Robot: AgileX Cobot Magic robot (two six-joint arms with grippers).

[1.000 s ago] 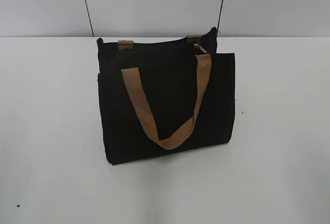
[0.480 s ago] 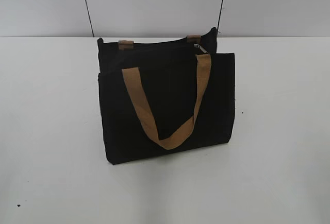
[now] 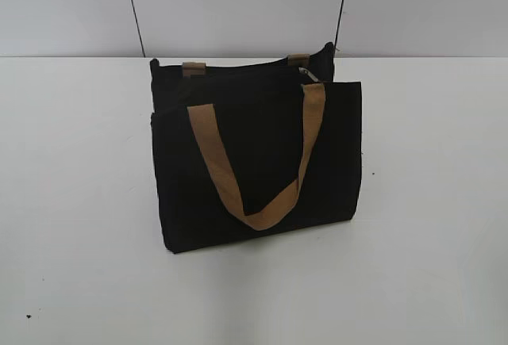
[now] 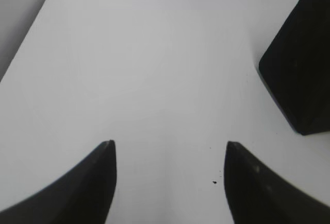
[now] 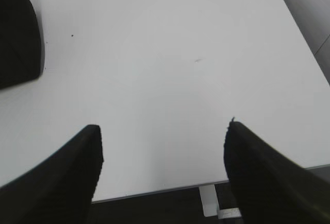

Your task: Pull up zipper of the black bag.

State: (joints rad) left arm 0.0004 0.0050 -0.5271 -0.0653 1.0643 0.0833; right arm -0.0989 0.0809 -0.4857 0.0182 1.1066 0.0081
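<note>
The bag hasn't shifted since the earlier frames. The black bag (image 3: 258,162) stands on the white worktop (image 3: 429,202). The left tool (image 4: 170,147) is spread wide over bare worktop, the bag ahead to its right. The right tool (image 5: 164,127) is equally wide, the bag ahead to its left. The zipper (image 3: 311,76) pull sits at the bag's top right end.

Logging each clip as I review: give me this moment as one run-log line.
stage: pre-approach | left hand: open, empty | right hand: open, empty | soft black fabric bag: upright on white table, untouched | silver-grey zipper pull: right end
</note>
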